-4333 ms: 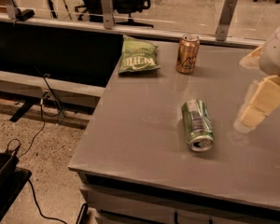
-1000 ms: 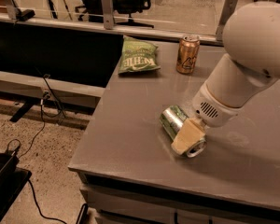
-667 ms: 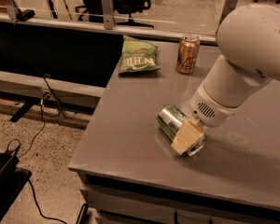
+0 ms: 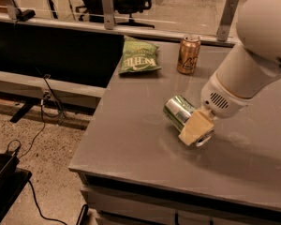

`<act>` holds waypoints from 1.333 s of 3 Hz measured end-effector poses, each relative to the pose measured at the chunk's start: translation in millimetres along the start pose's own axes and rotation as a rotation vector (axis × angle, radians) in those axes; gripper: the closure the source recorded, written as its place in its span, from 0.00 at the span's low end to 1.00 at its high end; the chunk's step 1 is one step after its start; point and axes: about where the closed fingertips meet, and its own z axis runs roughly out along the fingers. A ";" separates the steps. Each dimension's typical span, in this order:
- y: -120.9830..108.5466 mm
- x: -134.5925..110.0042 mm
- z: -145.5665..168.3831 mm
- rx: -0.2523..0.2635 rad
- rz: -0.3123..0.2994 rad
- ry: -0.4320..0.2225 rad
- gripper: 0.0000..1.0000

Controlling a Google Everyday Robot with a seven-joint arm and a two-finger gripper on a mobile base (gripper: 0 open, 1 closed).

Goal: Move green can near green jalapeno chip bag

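The green can [image 4: 177,108] lies tilted on its side near the middle of the grey table [image 4: 131,139]. My gripper [image 4: 196,128] is closed around its right end. One cream finger pad [image 4: 195,129] covers the front of the can, and the other finger is hidden behind it. The big white arm [image 4: 253,55] reaches in from the upper right. The green jalapeno chip bag [image 4: 139,56] lies flat at the table's far left corner, well away from the can.
A copper-orange can [image 4: 188,54] stands upright at the back, right of the chip bag. A glass barrier with metal posts [image 4: 107,8] runs along the far edge. The table's left and front edges drop to the floor, where cables lie [image 4: 33,139].
My gripper and the green can have shifted together a little towards the far side of the table. Several seconds ago the can lay free and the gripper was off to the right.
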 end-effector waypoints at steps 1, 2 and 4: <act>-20.0 -17.3 -37.1 0.075 -0.016 -0.082 1.00; -19.3 -18.2 -36.2 0.076 -0.023 -0.081 1.00; -41.4 -66.5 -12.0 0.074 -0.050 -0.088 1.00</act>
